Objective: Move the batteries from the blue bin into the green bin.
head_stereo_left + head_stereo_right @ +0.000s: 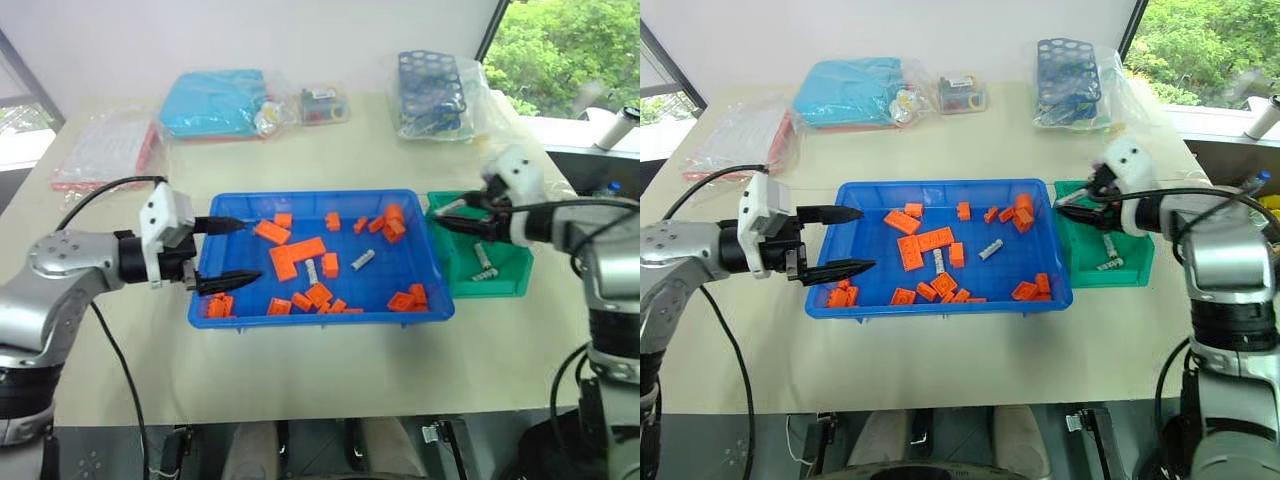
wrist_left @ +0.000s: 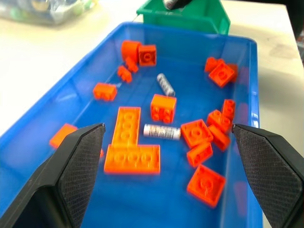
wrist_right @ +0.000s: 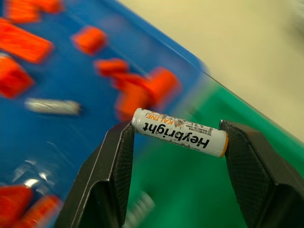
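**Right claw holds one battery above the green bin**

At the left of the frame, the left claw [image 1: 228, 252] points toward the right, and its two black fingers stand wide apart over the left end of the blue bin [image 1: 320, 313]. It holds nothing. The blue bin sits in the centre of the pale surface [image 1: 330, 370]. Inside it lie many orange bricks [image 1: 297, 257] and two batteries [image 2: 162, 131] near the middle, one beside a small brick and one a little farther toward the right.

At the right of the frame, the green bin [image 1: 505, 284] stands just beside the blue bin's right wall. Two batteries lie on its floor. Above its upper left part, the right claw [image 3: 179, 132] is clamped on a battery, with one finger at each end.
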